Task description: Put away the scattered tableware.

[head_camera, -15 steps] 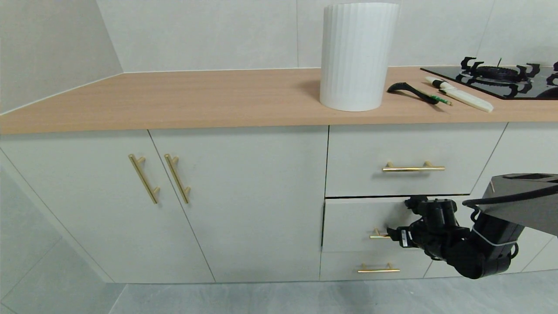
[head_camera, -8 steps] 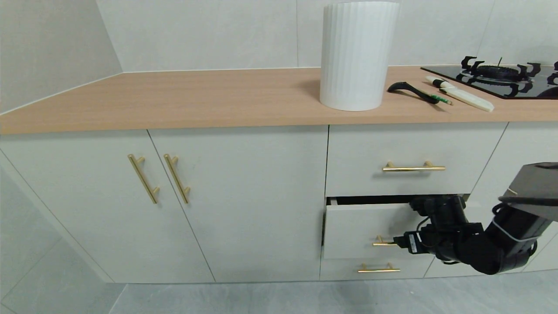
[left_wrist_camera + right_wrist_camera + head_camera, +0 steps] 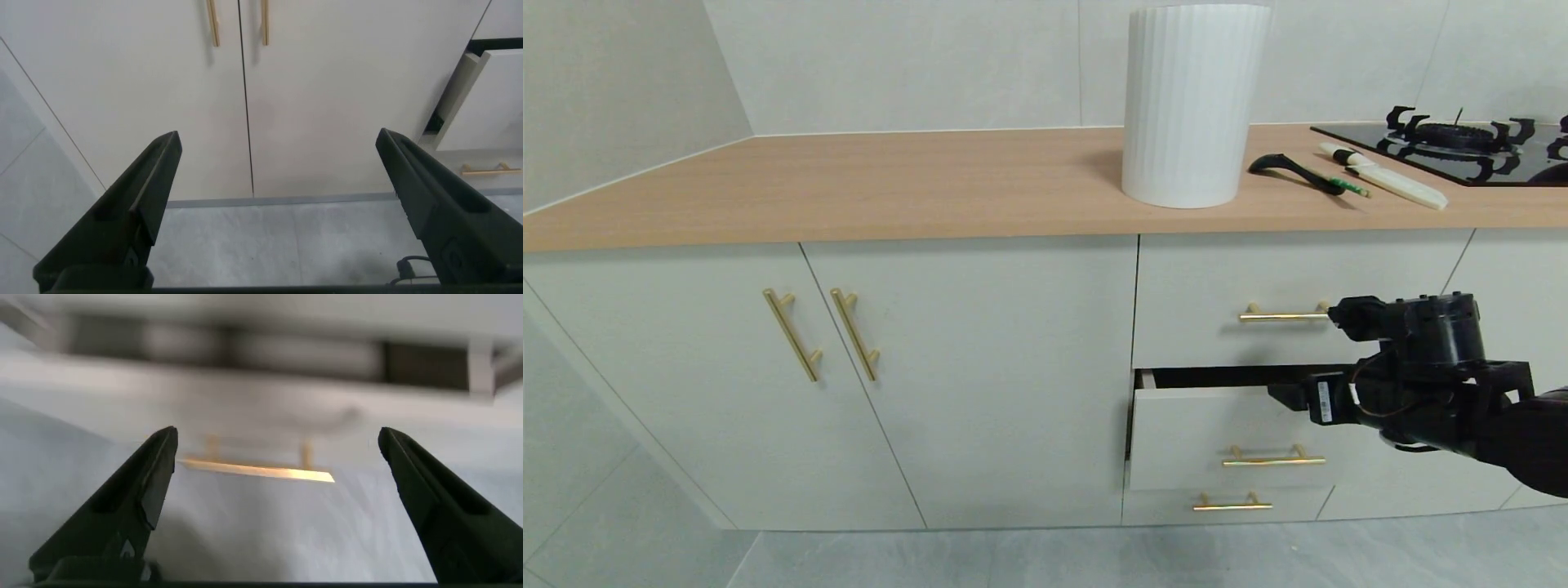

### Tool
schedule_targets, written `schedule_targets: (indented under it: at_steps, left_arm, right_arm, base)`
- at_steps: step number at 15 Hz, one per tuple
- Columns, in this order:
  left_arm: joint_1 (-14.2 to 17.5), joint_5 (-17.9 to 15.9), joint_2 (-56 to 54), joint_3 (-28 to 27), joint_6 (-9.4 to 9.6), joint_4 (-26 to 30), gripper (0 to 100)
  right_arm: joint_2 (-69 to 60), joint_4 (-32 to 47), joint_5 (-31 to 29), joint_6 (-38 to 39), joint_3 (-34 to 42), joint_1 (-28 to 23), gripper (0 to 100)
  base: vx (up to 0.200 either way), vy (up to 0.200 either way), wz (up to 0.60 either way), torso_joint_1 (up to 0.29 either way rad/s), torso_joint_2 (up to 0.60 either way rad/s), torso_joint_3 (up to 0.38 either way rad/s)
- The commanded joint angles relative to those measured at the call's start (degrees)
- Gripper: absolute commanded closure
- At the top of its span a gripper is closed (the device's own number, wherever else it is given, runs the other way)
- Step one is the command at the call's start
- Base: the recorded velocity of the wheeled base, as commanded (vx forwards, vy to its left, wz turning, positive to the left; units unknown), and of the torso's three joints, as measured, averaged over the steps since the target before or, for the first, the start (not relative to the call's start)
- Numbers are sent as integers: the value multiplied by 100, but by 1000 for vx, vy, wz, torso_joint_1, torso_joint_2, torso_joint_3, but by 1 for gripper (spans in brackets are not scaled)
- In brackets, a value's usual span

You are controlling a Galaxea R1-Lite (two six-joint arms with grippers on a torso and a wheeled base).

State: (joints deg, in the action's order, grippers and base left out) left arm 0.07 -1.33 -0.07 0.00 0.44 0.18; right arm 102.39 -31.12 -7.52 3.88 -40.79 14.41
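head view has my right gripper [image 3: 1278,396] out in front of the drawer stack, about level with the top edge of the middle drawer [image 3: 1201,429], which stands partly open with a dark gap above its front. the gripper is clear of the drawer's brass handle [image 3: 1274,461], not touching it. right wrist view shows my jaws spread wide with nothing between them, the drawer front ahead, its handle [image 3: 257,469] blurred beyond the fingers and the dark opening over it. the scattered tableware lies up on the wooden countertop [image 3: 890,184], to the right of a tall white ribbed container [image 3: 1188,106]: a black ladle [image 3: 1294,173], a slim green-tipped piece [image 3: 1352,189] at its handle end, touching or just beside it, i cannot tell which, and a long white utensil [image 3: 1388,181] next to that, near the edge of the black gas hob [image 3: 1454,143]. the top drawer [image 3: 1217,278] and the bottom drawer [image 3: 1160,506] are shut. my left gripper [image 3: 278,188], in left wrist view, hangs low facing the two cabinet doors [image 3: 245,98] and the grey floor [image 3: 261,245], its jaws also wide apart and holding nothing.
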Motion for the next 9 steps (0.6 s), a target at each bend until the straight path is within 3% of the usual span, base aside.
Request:
schedule_targets:
  at_steps: [1, 5, 9]
  left_arm:
    - [1, -8, 7, 0, 0, -1, 0]
    - [1, 1, 7, 0, 0, -1, 0]
    - [1, 1, 7, 0, 0, -1, 0]
  right_arm:
    - [-26, -254, -12, 25, -8, 44, 0]
    - [1046, -1370, -470, 25, 54, 53, 0]
    - [1591, -2311, -557, 17, 62, 44, 0]
  base:
    - [0, 0, 0, 0, 0, 0]
    - [0, 0, 0, 0, 0, 0]
    - [0, 0, 0, 0, 0, 0]
